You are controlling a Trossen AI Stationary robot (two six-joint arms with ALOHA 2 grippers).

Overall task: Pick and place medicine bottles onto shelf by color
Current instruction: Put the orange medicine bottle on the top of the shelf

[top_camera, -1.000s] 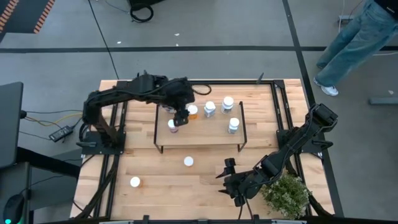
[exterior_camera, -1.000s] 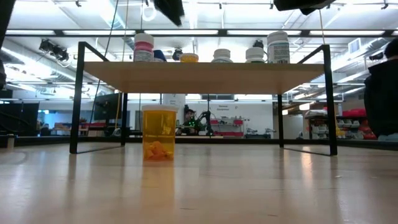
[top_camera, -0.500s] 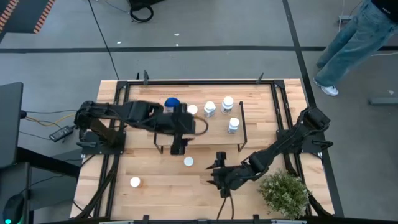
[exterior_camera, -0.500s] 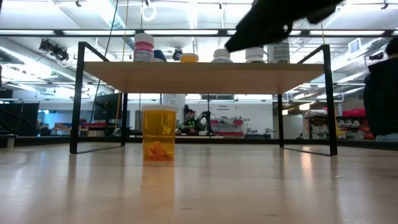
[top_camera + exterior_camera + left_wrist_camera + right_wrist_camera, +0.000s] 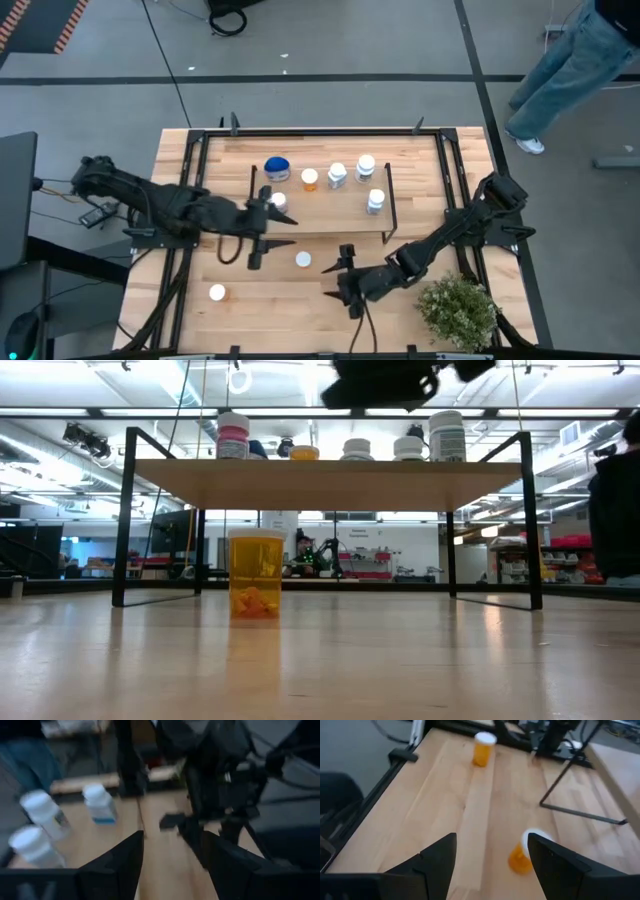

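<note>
Six medicine bottles (image 5: 337, 175) are standing on the shelf (image 5: 330, 215), two on the table (image 5: 250, 300); left gripper (image 5: 254, 256) and right gripper (image 5: 338, 281) are hovering parted, empty.

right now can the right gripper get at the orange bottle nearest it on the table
Probably yes: the right gripper is open, close beside the orange bottle, which stands on bare table in front of the shelf, with nothing between them.

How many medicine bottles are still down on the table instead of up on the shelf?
2: one orange bottle just in front of the shelf, another nearer the table's front left. None seem hidden.
</note>
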